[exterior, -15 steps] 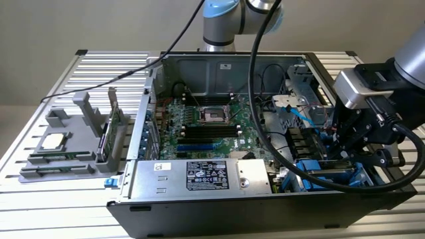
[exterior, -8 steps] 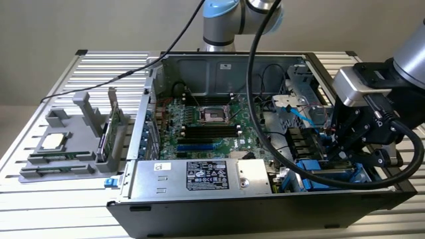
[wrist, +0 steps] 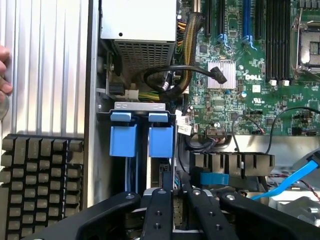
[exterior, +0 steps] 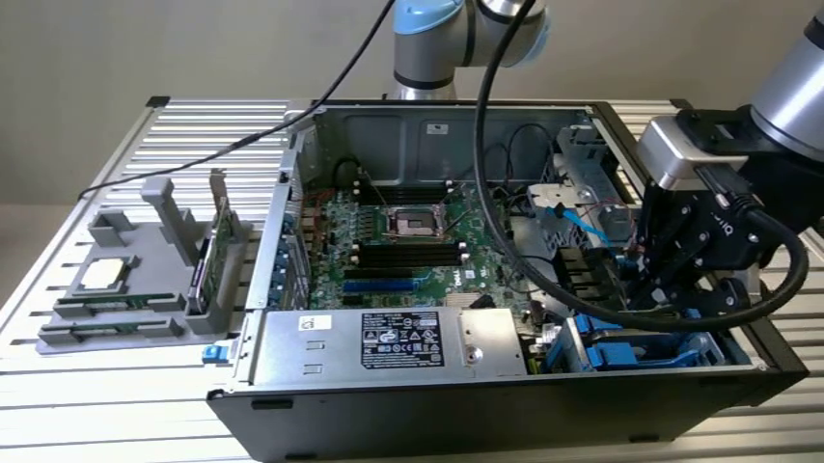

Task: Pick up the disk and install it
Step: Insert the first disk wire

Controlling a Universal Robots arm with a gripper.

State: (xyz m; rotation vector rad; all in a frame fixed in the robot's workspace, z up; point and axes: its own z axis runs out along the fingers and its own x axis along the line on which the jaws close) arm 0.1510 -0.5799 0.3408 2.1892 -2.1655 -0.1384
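Silver arm [exterior: 792,82] slanted down from the exterior view's upper right, wrist [exterior: 779,154] bent steeply, black gripper [exterior: 659,285] hung low, pointed down.

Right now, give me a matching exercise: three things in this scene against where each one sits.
1. small square silver chip
2. large silver box with black-and-white label
3. black gripper

A. along the black computer case wall nearest the exterior view
B. beside blue plastic brackets, exterior view's right
C. on the grey holder outside the case

Pairs: 1-C, 2-A, 3-B.
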